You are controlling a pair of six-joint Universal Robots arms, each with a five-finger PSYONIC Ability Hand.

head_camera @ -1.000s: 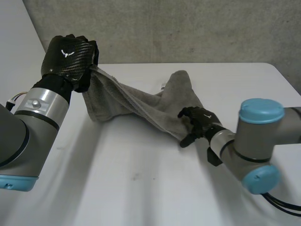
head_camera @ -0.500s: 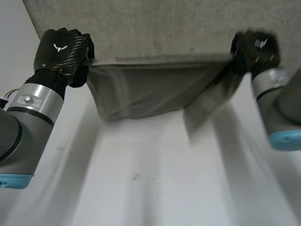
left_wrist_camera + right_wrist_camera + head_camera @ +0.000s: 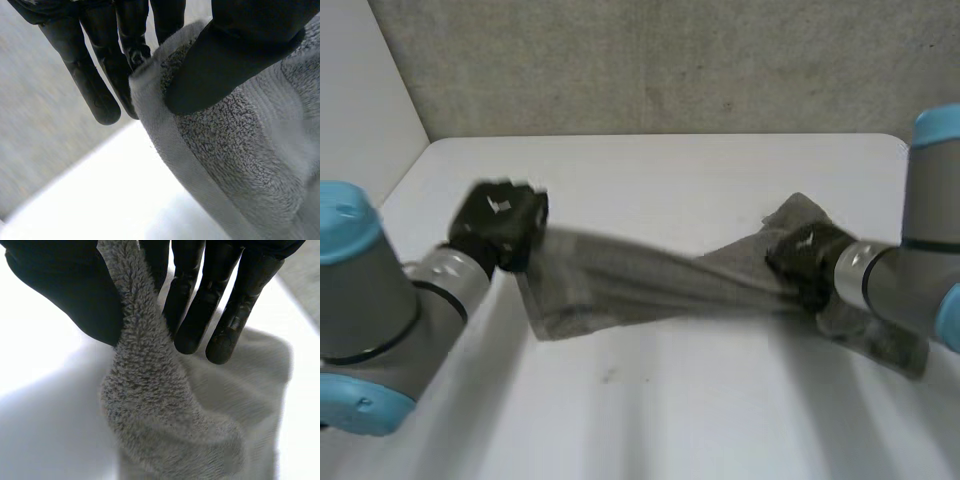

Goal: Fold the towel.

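Head view shows a grey towel [image 3: 650, 285] drawn out in a bunched, twisted band between the two hands, low over the white table [image 3: 650, 420], with a grey wall [image 3: 650, 60] behind. The left hand [image 3: 500, 222] is at the towel's left end, and a loose fold sags beneath it toward the table; whether that fold touches the surface cannot be told. The right hand [image 3: 800, 260] grips the cloth nearer its right end. A peak of cloth rises just behind this hand and a flap trails past it toward the table's right side, below the right arm [image 3: 910, 280]. In the left wrist view, the left hand is closed on the towel. Its thumb [image 3: 235, 55] presses the fluffy face of the cloth against the fingers [image 3: 90, 75] behind, right at the hemmed edge, and the rest of the towel hangs away from the palm over the table. In the right wrist view, the right hand also pinches the towel, with a thick ridge of cloth squeezed between the thumb and the fingers. The cloth widens below the fingertips into a rumpled band above the table.
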